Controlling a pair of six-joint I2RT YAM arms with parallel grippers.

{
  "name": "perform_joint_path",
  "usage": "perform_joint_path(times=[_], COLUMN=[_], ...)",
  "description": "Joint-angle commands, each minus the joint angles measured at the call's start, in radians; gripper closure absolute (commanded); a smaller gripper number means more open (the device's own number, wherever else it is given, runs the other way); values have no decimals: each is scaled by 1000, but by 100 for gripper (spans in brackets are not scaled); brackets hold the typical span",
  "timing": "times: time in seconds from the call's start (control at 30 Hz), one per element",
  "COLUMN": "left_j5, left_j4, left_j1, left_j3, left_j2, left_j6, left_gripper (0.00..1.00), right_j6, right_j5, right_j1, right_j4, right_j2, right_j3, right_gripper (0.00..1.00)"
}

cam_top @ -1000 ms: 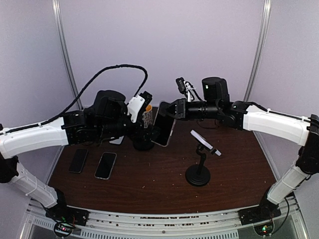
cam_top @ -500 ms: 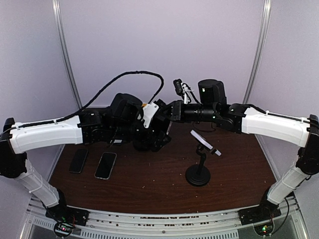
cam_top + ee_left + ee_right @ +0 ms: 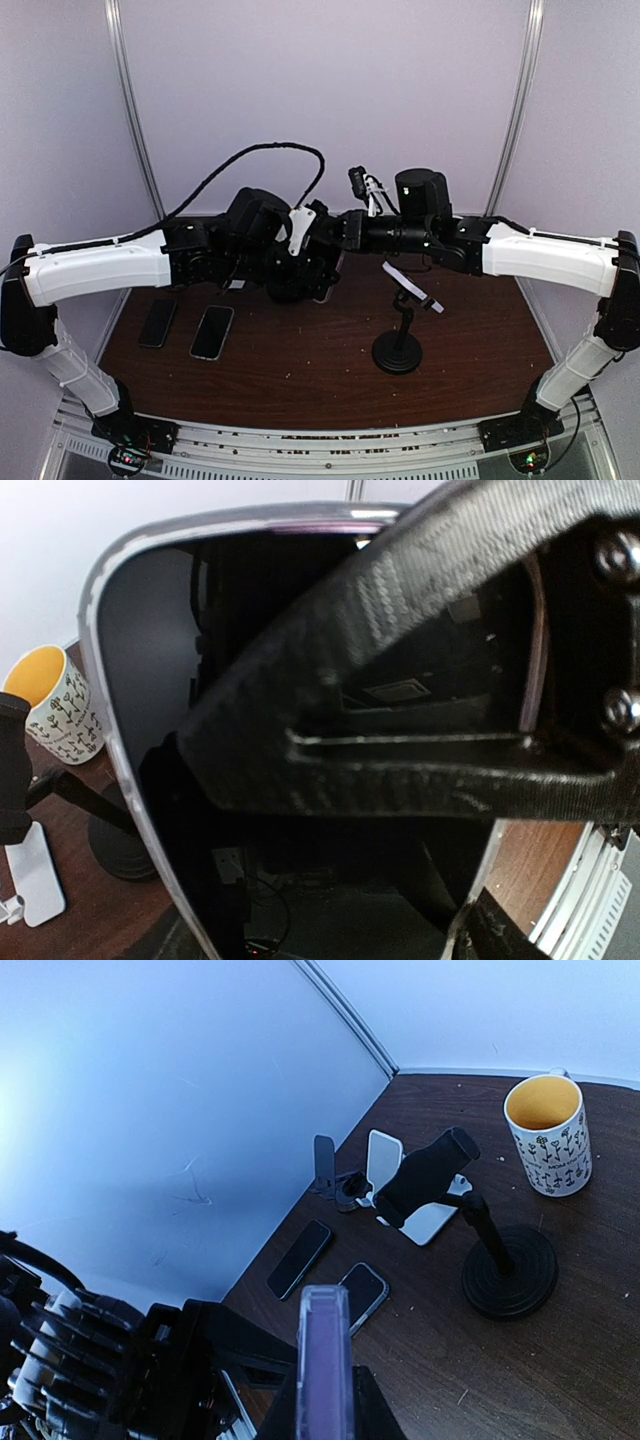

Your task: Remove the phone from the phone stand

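Note:
The phone [image 3: 325, 1360] is off the table, seen edge-on in a clear purple case with my right gripper [image 3: 325, 1392] shut on it. In the left wrist view its dark screen [image 3: 300, 880] with a silver rim fills the frame, and one of my left fingers [image 3: 400, 680] crosses in front of it. From above, my left gripper [image 3: 315, 250] meets the right gripper [image 3: 345, 228] over the black phone stand [image 3: 505, 1265], whose clamp [image 3: 430, 1175] is empty. Whether the left jaws press on the phone is hidden.
Two dark phones [image 3: 157, 322] [image 3: 212, 331] lie flat at the left. A second black stand with a white head [image 3: 400, 340] is at centre right. A flowered mug [image 3: 547, 1132] with a yellow inside sits at the back. White and black stand parts [image 3: 385, 1160] lie near the wall.
My left gripper has swung right and in around the phone, its jaws narrowing. The right gripper has shifted a little left with the phone.

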Motion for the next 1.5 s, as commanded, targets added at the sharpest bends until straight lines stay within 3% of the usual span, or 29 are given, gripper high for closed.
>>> perform_joint_path(times=[0.0,0.13,0.23,0.33,0.63,0.9,1.1,1.47], left_j5=[-21,-32,-56,-76,-138,-214,-215,-139], left_j4=[66,87,90,90,91,58,54,98], left_j1=[-3,-8,-22,-32,-64,-93,-93,-20], left_j3=[-10,-49,-77,-112,-295,-414,-432,-420], left_j2=[-9,-37,-61,-91,-193,-222,-138,-4], left_j6=[-36,-61,-78,-112,-315,-509,-603,-603], left_gripper=[48,60,66,69,77,82,82,81], right_j6=[23,7,0,-7,-52,-79,-83,-86], right_j5=[27,31,29,34,78,112,112,93], right_j1=[8,7,7,5,-26,-98,-140,-176], right_j4=[71,67,73,75,65,53,50,66], right_j2=[-28,-40,-47,-58,-141,-251,-307,-350], right_j3=[-7,-12,-16,-24,-60,-129,-173,-228], right_gripper=[99,85,64,44,2,0,0,0])
